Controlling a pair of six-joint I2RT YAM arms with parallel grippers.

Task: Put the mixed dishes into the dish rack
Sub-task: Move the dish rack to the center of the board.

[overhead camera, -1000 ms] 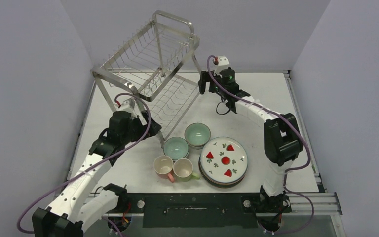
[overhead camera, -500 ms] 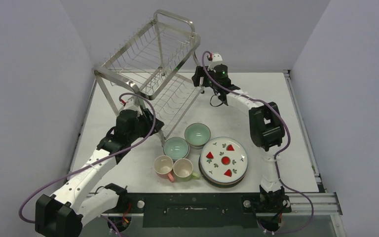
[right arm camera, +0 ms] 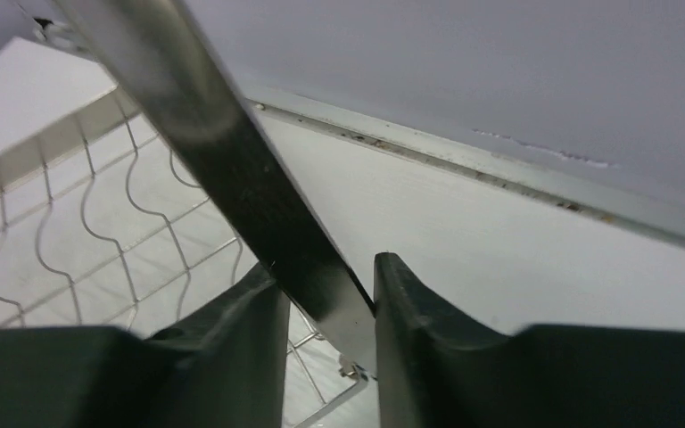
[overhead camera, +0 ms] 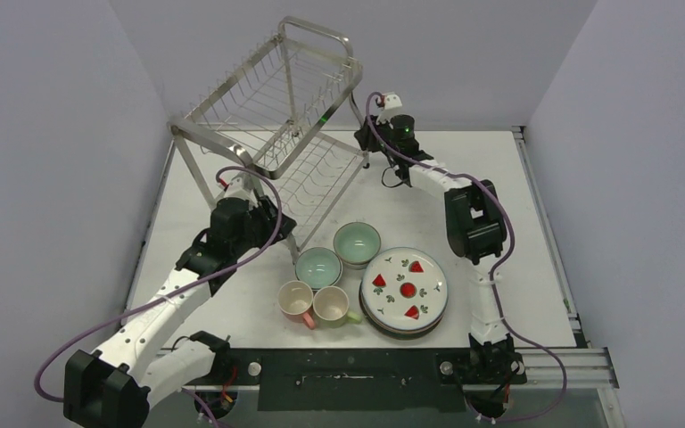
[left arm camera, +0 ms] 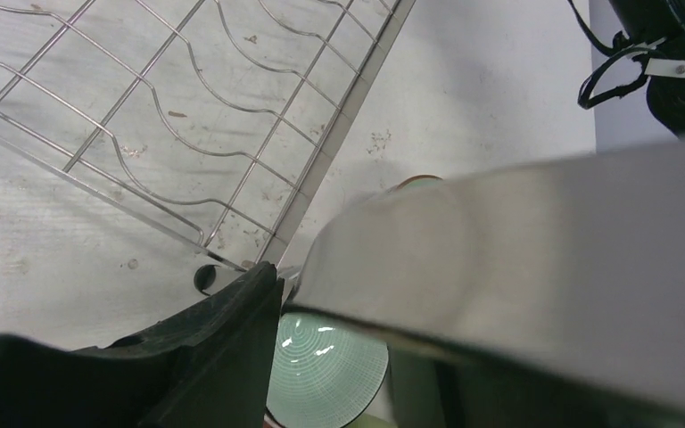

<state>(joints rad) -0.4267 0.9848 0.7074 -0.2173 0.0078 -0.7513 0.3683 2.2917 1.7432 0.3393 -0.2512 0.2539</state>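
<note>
At the rack (overhead camera: 276, 98) legs, left gripper (overhead camera: 272, 223) and right gripper (right arm camera: 325, 285) each clamp a steel tube; dishes (overhead camera: 403, 290) lie unloaded, so repositioning the rack likely needs synchronized, level motion.

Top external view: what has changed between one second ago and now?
The right gripper moved in to the dish rack and its jaws closed on a far leg. The left gripper moved forward to the near leg, and its jaws closed there. The plates, bowls and mugs stayed in place.
</note>
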